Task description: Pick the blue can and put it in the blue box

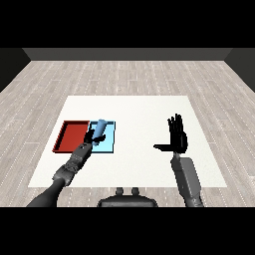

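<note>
The left hand (91, 136), curled round the blue can (99, 128), covers the can's lower part and part of the light blue tray (110, 142); whether the can touches the tray floor cannot be told. The can leans slightly, over the tray's left half, its top reaching the far edge. The red tray (72, 135) lies touching the blue tray's left side on the white worktop (134, 164). The right hand (177, 139) stands upright well to the right, fingers straight and spread, thumb out to the left, holding nothing.

Left hand (91, 138) gripping blue can (100, 127) over light blue tray (107, 145)
</note>
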### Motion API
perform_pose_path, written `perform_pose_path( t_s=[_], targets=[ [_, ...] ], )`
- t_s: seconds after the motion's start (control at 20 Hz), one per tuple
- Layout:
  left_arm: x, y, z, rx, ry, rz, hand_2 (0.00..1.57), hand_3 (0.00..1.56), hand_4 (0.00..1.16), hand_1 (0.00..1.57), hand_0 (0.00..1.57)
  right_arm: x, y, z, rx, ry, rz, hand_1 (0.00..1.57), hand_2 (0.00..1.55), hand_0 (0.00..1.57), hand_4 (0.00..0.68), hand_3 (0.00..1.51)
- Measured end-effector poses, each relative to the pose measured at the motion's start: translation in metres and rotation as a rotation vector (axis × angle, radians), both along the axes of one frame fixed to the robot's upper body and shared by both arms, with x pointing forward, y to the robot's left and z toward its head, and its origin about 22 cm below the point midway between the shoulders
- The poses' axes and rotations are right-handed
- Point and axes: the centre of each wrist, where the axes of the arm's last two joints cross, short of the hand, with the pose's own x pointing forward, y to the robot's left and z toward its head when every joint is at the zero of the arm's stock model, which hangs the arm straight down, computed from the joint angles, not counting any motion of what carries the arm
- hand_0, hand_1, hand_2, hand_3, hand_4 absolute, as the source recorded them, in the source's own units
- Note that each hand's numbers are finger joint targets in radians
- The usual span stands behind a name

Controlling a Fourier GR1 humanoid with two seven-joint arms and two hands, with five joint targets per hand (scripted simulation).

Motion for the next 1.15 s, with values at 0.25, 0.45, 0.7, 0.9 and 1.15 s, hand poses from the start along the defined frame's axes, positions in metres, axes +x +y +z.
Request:
perform_pose_path(
  t_s=[0.25,0.45,0.7,0.9,1.15],
  targets=[
    [0.001,-0.002,0.000,0.086,0.018,0.033,0.00,0.00,0.00,0.00,0.00,-0.003,-0.002,0.006,-0.004,-0.021,0.010,0.00,0.00,0.00,0.000,0.00],
    [0.007,-0.006,0.007,0.092,-0.046,0.086,0.00,0.00,0.00,0.00,0.00,-0.006,0.004,0.007,-0.020,-0.030,0.011,0.00,0.00,0.00,0.000,0.00],
    [0.020,-0.014,0.026,0.021,-0.316,0.075,0.00,0.00,0.00,0.00,0.00,-0.004,0.006,0.010,-0.032,-0.034,0.018,0.00,0.00,0.00,0.000,0.00],
    [0.036,-0.032,0.057,-0.101,-0.603,-0.105,0.00,0.00,0.00,0.00,0.00,-0.006,0.005,0.008,-0.061,-0.026,0.031,0.00,0.00,0.00,0.000,0.00],
    [0.028,-0.047,0.065,-0.329,-0.774,-0.350,0.00,0.00,0.00,0.00,0.00,-0.011,-0.002,-0.009,-0.097,0.014,0.039,0.00,0.00,0.00,0.000,0.00]
  ],
)
